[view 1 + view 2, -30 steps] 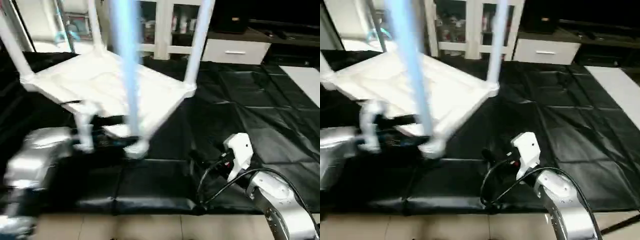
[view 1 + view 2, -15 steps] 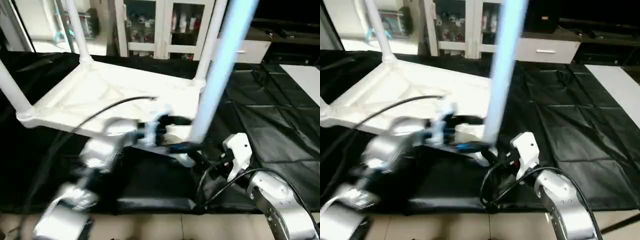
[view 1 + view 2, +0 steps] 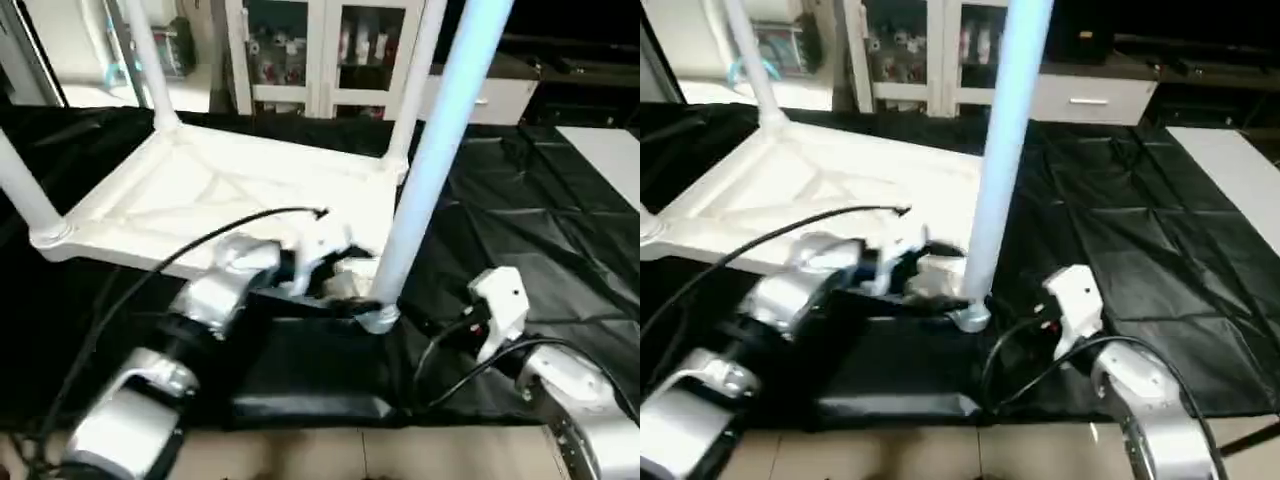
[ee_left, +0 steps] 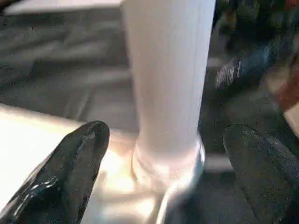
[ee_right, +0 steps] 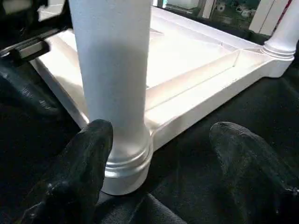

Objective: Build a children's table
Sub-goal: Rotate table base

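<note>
On the black mat [image 3: 520, 200], the upturned table top [image 3: 200, 190] carries four legs. Left gripper [image 4: 163, 163], fingers apart, brackets the near leg [image 3: 430, 160] at its socket; right gripper [image 5: 159, 163] waits open beside it. Step: turning the table. Next: back away from the leg.

The left arm [image 3: 190, 330] reached from seven o'clock toward centre, its left gripper [image 4: 163, 177] spread wide. The right arm [image 3: 580, 400] sat at four o'clock, its right gripper [image 5: 159, 163] also parted, empty.
</note>
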